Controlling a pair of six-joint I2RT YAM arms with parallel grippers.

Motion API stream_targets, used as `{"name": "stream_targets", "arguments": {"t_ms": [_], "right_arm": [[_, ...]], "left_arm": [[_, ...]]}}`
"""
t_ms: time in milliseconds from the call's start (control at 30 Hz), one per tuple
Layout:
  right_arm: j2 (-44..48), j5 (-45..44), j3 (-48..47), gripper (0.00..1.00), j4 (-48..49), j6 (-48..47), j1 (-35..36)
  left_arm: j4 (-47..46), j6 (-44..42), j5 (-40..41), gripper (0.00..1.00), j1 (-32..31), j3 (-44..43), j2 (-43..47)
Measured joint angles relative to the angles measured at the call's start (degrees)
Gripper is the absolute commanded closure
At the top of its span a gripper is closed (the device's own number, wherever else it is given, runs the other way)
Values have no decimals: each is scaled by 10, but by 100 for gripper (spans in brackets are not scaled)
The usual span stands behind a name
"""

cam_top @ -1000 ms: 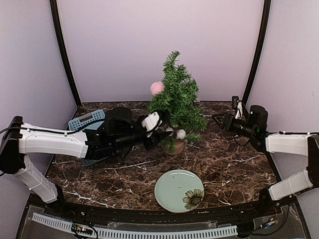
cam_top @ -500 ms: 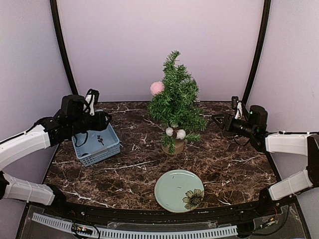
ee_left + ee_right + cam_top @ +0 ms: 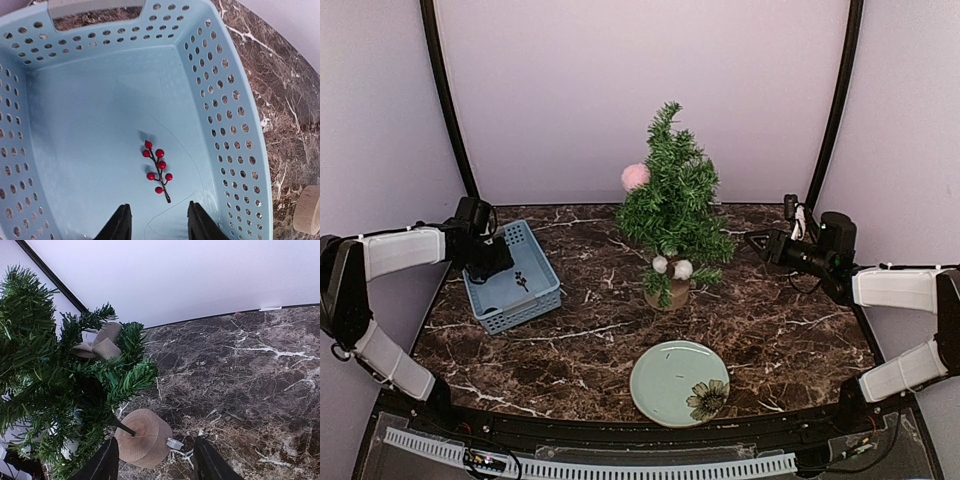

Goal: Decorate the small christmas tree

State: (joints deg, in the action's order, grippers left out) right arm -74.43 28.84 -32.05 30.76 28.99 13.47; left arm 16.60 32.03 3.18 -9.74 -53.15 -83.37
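The small christmas tree (image 3: pixel 674 205) stands mid-table on a light-wood stump (image 3: pixel 144 437), carrying a pink pom-pom (image 3: pixel 635 176), two white balls (image 3: pixel 672 267) and a beige bow (image 3: pixel 99 344). My left gripper (image 3: pixel 498 262) (image 3: pixel 159 222) hovers open over the light blue basket (image 3: pixel 542 270) (image 3: pixel 227 85), with nothing between its fingers. A red berry sprig (image 3: pixel 158 169) lies on the basket floor just ahead of the fingertips. My right gripper (image 3: pixel 756 240) (image 3: pixel 156 462) is open and empty, right of the tree and pointing at the stump.
A pale green plate (image 3: pixel 665 385) with a flower print sits near the front edge. Black frame posts (image 3: pixel 448 110) rise at the back corners before the lilac walls. The tree's wooden stump (image 3: pixel 309 210) shows beside the basket.
My left arm has pulled back from the tree to the left and now hangs over the basket. Its jaws have narrowed slightly. The right arm has not moved.
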Motion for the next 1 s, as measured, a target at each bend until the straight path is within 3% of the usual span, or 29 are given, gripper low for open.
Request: {"name": "stream_targets", "arguments": {"t_ms": [300,567,1000], "right_arm": [[0,-2,0,48,-6,0,0],[0,-2,0,48,-6,0,0],[0,-4,0,48,-7,-1,0]], "left_arm": [[-7,17,-40,60,-5,-6,-77],[-5,17,-11,62,-33,-50,-153],[-1,7,75,82,-55,-95,-221]]}}
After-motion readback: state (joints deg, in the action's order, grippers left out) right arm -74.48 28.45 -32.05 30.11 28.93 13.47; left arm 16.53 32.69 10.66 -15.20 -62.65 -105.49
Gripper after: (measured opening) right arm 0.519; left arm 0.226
